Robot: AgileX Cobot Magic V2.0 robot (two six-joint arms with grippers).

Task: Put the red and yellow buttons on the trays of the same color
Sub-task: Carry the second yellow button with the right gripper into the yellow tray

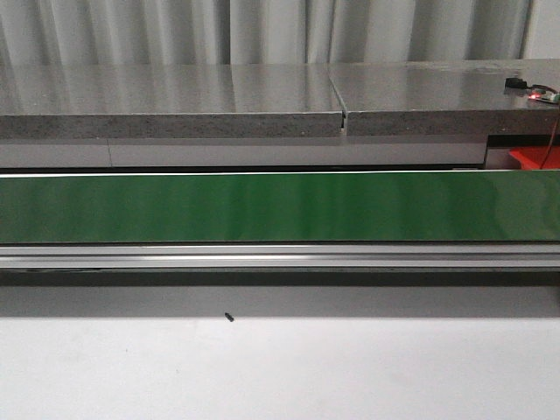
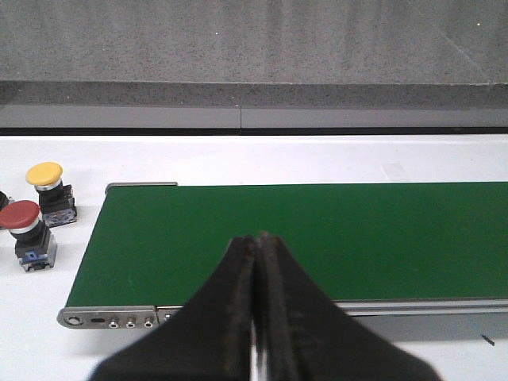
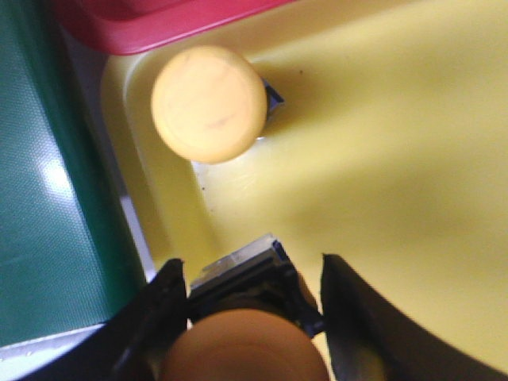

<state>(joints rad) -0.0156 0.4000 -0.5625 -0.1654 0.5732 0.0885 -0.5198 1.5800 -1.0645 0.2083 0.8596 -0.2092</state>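
**Over the yellow tray: second button in the jaws**

Between the right gripper [image 3: 252, 317] fingers, pinched: a yellow button [image 3: 246, 345], above the yellow tray [image 3: 397, 182]. Farther in, another yellow button [image 3: 209, 103] resting upright; beyond, red tray [image 3: 151, 24].

Left gripper [image 2: 255, 302] jaws pressed together, empty, in front of green belt [image 2: 317, 238]. Beside belt end: red button [image 2: 26, 234], yellow button on table [image 2: 49, 192].

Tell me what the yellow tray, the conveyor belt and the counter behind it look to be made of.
Yellow tray: probably moulded plastic, smooth and slightly glossy, with soft rounded walls. Conveyor belt: green rubber or PVC by the look, finely textured in the right wrist view, on a metal frame. Counter: speckled grey stone or a stone imitation, polished enough to reflect.
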